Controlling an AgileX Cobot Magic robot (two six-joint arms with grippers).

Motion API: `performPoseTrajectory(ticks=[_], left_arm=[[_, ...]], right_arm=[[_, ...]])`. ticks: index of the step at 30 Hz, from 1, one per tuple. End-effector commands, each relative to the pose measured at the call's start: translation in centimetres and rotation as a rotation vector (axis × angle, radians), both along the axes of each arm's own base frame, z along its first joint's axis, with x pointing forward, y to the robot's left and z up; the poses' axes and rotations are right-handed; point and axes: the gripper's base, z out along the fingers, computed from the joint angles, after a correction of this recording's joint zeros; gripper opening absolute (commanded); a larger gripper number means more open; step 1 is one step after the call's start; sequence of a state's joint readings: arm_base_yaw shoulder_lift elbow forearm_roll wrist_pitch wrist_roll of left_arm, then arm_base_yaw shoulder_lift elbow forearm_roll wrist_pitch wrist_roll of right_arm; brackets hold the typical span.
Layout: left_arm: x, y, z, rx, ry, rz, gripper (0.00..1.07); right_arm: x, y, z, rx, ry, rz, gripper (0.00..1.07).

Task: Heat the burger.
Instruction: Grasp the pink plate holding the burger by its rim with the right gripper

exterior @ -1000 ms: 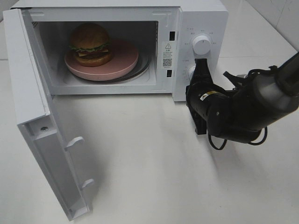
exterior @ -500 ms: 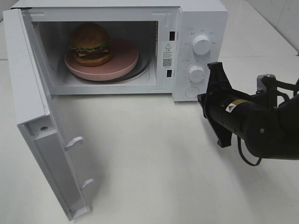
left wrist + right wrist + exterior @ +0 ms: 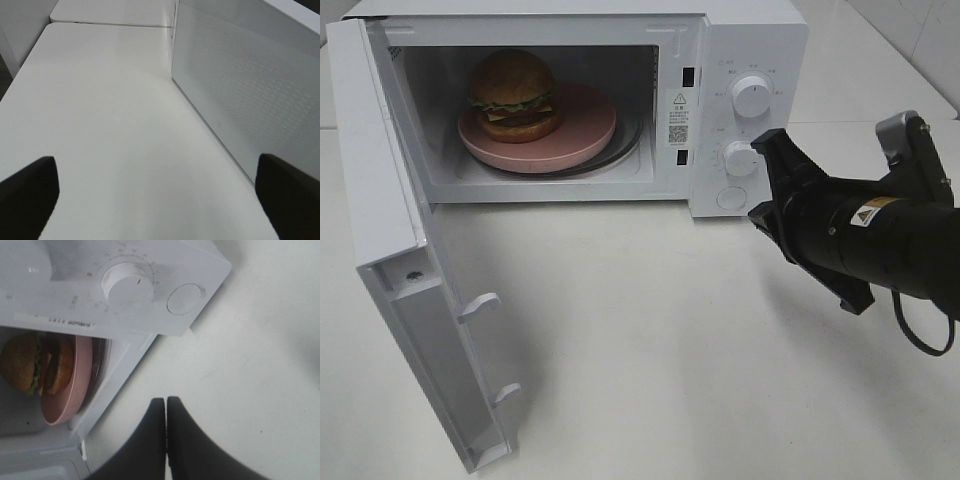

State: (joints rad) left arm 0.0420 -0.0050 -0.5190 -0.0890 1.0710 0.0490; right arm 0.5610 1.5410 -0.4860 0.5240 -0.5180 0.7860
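**Asker:** Where is the burger, and what are the grippers doing?

**Describer:** The burger (image 3: 513,95) stands upright on a pink plate (image 3: 585,130) inside the microwave (image 3: 750,40), towards the left of the cavity. The door (image 3: 380,200) hangs wide open, swung out on its left-hand hinge over the table (image 3: 650,330). The right gripper (image 3: 166,402) has its fingers pressed together on nothing. It sits in front of the control panel, near the lower knob (image 3: 740,158) but apart from it. The left gripper (image 3: 160,192) is spread wide and empty, out of the high camera's sight.

**Asker:** Which way does the burger lie from them?

**Describer:** From the right gripper it lies off to the left and farther back, past the panel, inside the cavity. Its stack runs vertically. It looks already placed, so I judge that the next move turns on the door rather than the burger. The left wrist camera looks along the door's meshed outer face, which is near that gripper, so the left arm seems the better placed to push it closed.

**Asker:** What has changed over the last second?

**Describer:** Only the right arm. A second ago its tip was at the lower knob; now it has rolled and drawn back to the right, clear of the panel. Burger, plate and door lie as they did.
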Motion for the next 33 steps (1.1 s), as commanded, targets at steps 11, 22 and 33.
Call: performPoseTrajectory(ticks=[11, 22, 33], left_arm=[[0.0, 0.0, -0.1, -0.007, -0.006, 0.003, 1.0], [0.0, 0.0, -0.1, -0.007, -0.006, 0.003, 1.0], [0.0, 0.0, -0.1, -0.007, -0.006, 0.003, 1.0]], right_arm=[[-2.6, 0.4, 1.8, -0.323, 0.07, 0.451, 0.04], [-2.2, 1.6, 5.0, -0.633, 0.157, 0.887, 0.05], [-2.0, 1.3, 7.6, -1.011, 0.086, 1.37, 0.07]])
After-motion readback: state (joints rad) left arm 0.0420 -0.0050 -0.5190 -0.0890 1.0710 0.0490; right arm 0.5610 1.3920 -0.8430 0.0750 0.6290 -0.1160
